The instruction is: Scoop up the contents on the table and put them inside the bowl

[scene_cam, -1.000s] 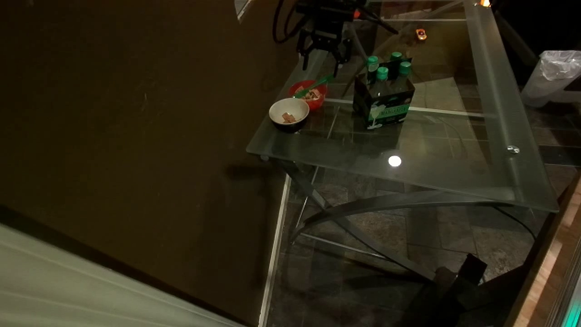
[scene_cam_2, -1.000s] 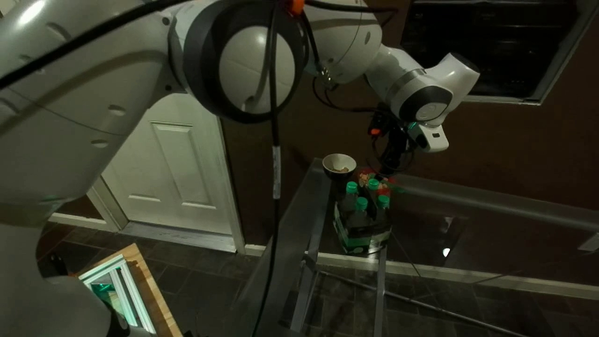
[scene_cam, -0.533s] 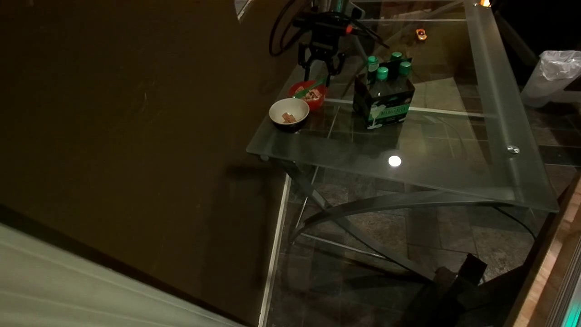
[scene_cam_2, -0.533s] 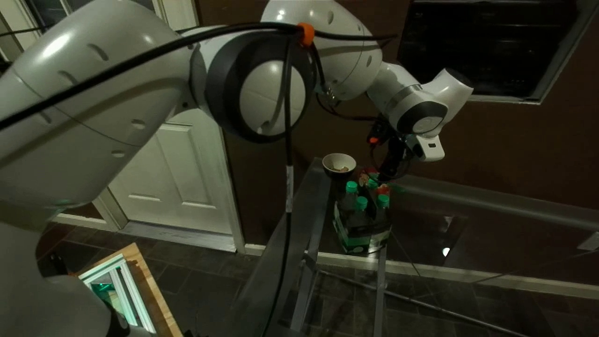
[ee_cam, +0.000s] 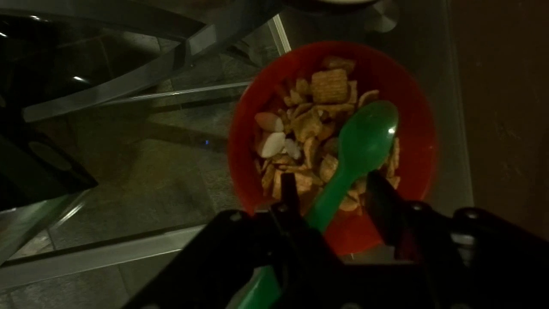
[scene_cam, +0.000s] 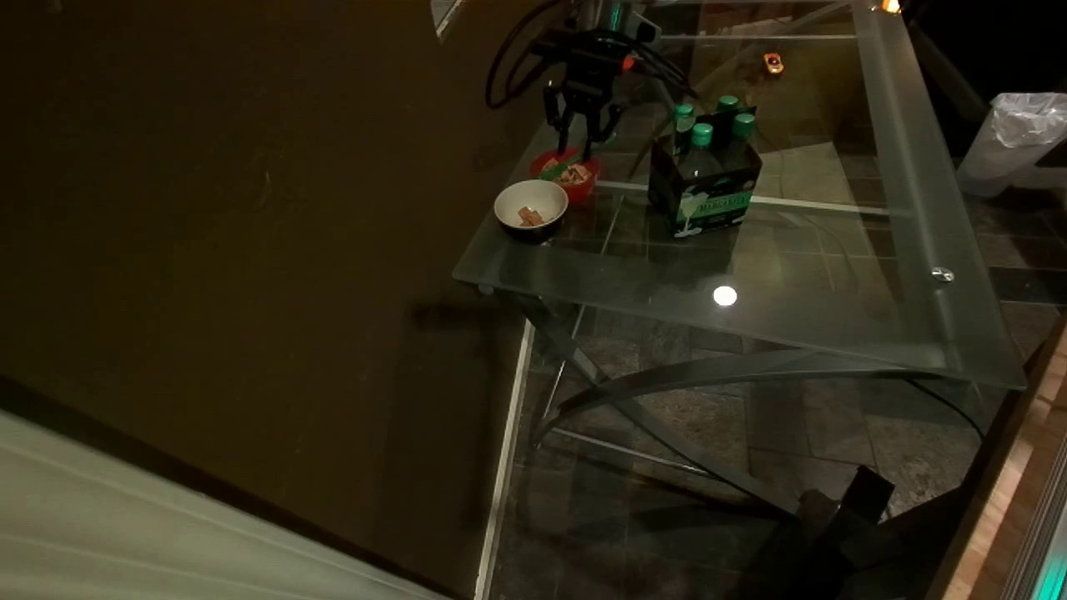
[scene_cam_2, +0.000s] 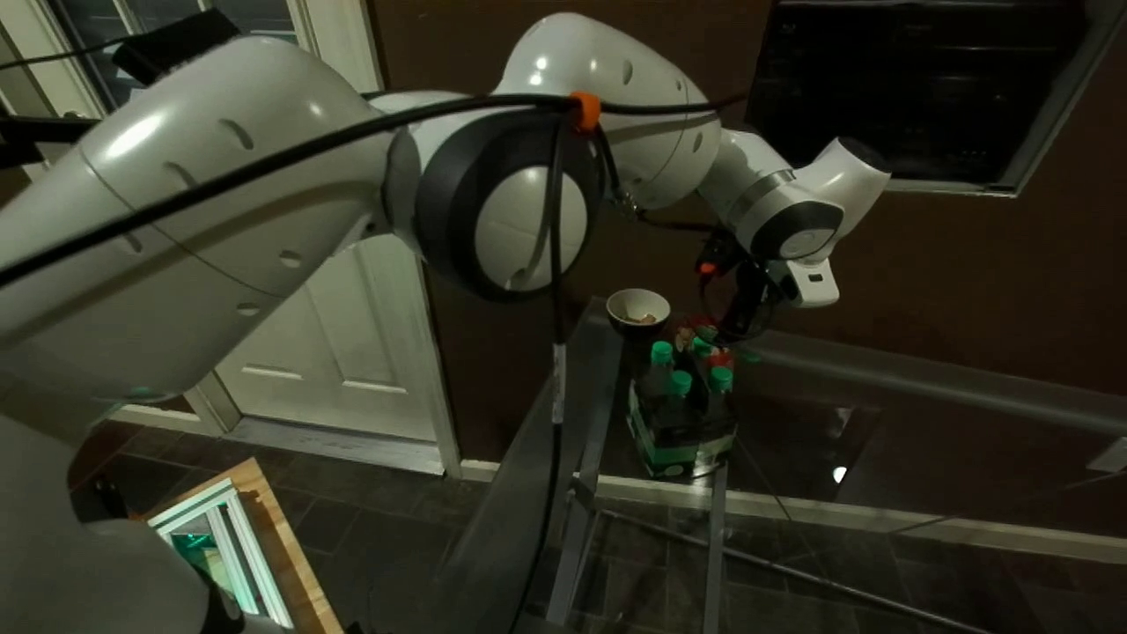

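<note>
On the glass table (scene_cam: pixel 817 308), a red bowl (ee_cam: pixel 414 141) holds mixed snack pieces (ee_cam: pixel 329 86) with pale nut-like bits. Across it slants a green spoon (ee_cam: pixel 369 133), its scoop end over the snacks. My gripper (ee_cam: pixel 332 182) hangs over the bowl with its jaws partly closed and a gap left. The spoon's handle runs between the fingers, and I see no grip on it. Beside the red bowl stands the white bowl (scene_cam: pixel 510 204), dark outside, with a few brown pieces in it. In an exterior view the gripper (scene_cam_2: pixel 726 339) partly covers the red bowl.
A carton of green-capped bottles (scene_cam: pixel 717 204) stands close to the red bowl. The brown wall (scene_cam: pixel 333 208) runs along the table's side by the bowls. Farther along lies a small orange thing (scene_cam: pixel 773 63). A lined bin (scene_cam: pixel 996 154) stands beyond the table's opposite side.
My gripper has come down towards the red bowl, and its fingers have drawn nearer each other around the spoon handle. Both bowls and the bottle carton have stayed in place.
</note>
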`<state>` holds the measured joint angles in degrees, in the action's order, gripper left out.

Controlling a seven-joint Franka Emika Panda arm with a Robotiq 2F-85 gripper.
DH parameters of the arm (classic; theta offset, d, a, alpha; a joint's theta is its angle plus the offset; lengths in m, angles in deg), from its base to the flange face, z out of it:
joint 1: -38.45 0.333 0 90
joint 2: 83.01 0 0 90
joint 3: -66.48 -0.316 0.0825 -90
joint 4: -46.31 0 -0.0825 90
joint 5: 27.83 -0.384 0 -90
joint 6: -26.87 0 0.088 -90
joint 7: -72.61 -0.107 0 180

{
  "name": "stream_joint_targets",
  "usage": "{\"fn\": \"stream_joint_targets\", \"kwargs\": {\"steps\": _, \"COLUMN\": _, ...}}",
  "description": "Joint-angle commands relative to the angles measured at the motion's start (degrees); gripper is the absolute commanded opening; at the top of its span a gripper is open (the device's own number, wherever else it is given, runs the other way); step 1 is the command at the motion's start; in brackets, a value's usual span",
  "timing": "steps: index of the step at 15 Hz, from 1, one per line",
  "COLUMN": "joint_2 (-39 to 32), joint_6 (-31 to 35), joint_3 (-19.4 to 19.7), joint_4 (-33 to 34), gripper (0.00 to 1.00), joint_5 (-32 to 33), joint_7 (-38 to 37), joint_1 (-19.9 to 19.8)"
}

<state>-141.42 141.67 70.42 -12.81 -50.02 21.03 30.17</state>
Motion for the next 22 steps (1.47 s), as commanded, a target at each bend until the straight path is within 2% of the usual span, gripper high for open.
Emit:
{"fn": "stream_joint_targets", "kwargs": {"steps": 1, "joint_2": -3.53, "joint_6": -1.26, "joint_3": -0.73, "joint_4": 5.94, "gripper": 0.39, "joint_5": 0.54, "joint_7": -2.61, "joint_1": -0.45}}
{"fn": "stream_joint_targets", "kwargs": {"steps": 3, "joint_2": -4.36, "joint_6": -1.74, "joint_3": -0.72, "joint_4": 7.14, "gripper": 0.35, "joint_5": 0.88, "joint_7": -3.15, "joint_1": -0.41}}
{"fn": "stream_joint_targets", "kwargs": {"steps": 7, "joint_2": -5.94, "joint_6": -1.92, "joint_3": -0.83, "joint_4": 8.96, "gripper": 0.38, "joint_5": 1.19, "joint_7": -3.76, "joint_1": -0.56}}
{"fn": "stream_joint_targets", "kwargs": {"steps": 9, "joint_2": -6.61, "joint_6": -1.97, "joint_3": -0.89, "joint_4": 9.82, "gripper": 0.37, "joint_5": 1.27, "joint_7": -3.96, "joint_1": -0.63}}
{"fn": "stream_joint_targets", "kwargs": {"steps": 12, "joint_2": -7.28, "joint_6": -2.07, "joint_3": -0.90, "joint_4": 10.60, "gripper": 0.25, "joint_5": 1.41, "joint_7": -4.12, "joint_1": -0.67}}
{"fn": "stream_joint_targets", "kwargs": {"steps": 14, "joint_2": -7.41, "joint_6": -2.16, "joint_3": -0.90, "joint_4": 10.96, "gripper": 0.09, "joint_5": 1.51, "joint_7": -4.21, "joint_1": -0.70}}
{"fn": "stream_joint_targets", "kwargs": {"steps": 16, "joint_2": -6.97, "joint_6": -2.23, "joint_3": -0.90, "joint_4": 10.67, "gripper": 0.00, "joint_5": 1.54, "joint_7": -4.26, "joint_1": -0.68}}
{"fn": "stream_joint_targets", "kwargs": {"steps": 18, "joint_2": -5.92, "joint_6": -1.90, "joint_3": 0.27, "joint_4": 9.41, "gripper": 0.04, "joint_5": 0.73, "joint_7": -3.99, "joint_1": 0.14}}
{"fn": "stream_joint_targets", "kwargs": {"steps": 22, "joint_2": -4.68, "joint_6": -1.49, "joint_3": 0.65, "joint_4": 8.20, "gripper": 0.03, "joint_5": 0.82, "joint_7": -3.56, "joint_1": 0.49}}
